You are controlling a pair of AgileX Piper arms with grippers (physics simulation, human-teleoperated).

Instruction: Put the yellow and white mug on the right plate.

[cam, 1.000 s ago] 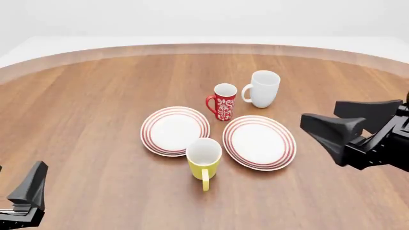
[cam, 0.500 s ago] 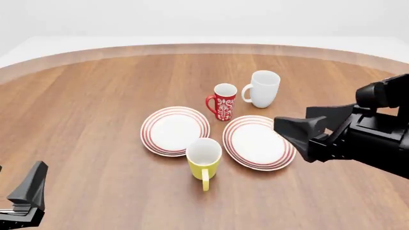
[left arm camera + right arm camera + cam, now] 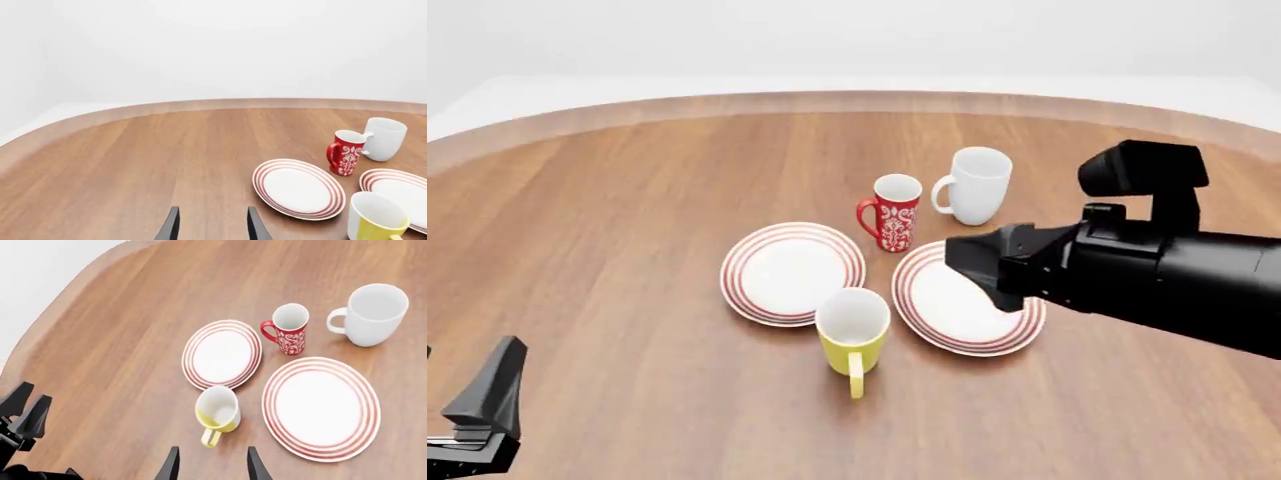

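The yellow and white mug (image 3: pixel 853 335) stands upright on the table between the two plates, at their near edges, with its handle toward me. It also shows in the right wrist view (image 3: pixel 218 412) and the left wrist view (image 3: pixel 377 222). The right plate (image 3: pixel 934 310) lies flat and bare just right of the mug, and shows in the right wrist view (image 3: pixel 321 409). My right gripper (image 3: pixel 974 270) hovers above that plate, open and empty, with its fingertips (image 3: pixel 172 465) apart. My left gripper (image 3: pixel 487 405) rests low at the near left, open and empty, far from the mug.
The look-alike left plate (image 3: pixel 791 272) lies left of the mug. A red patterned mug (image 3: pixel 893 213) and an all-white mug (image 3: pixel 976 185) stand behind the plates. The table's curved far edge (image 3: pixel 854 100) runs across the back.
My right arm has swung in from the right edge toward the left and now hangs over the right plate. The left arm, the mugs and the plates have not moved.
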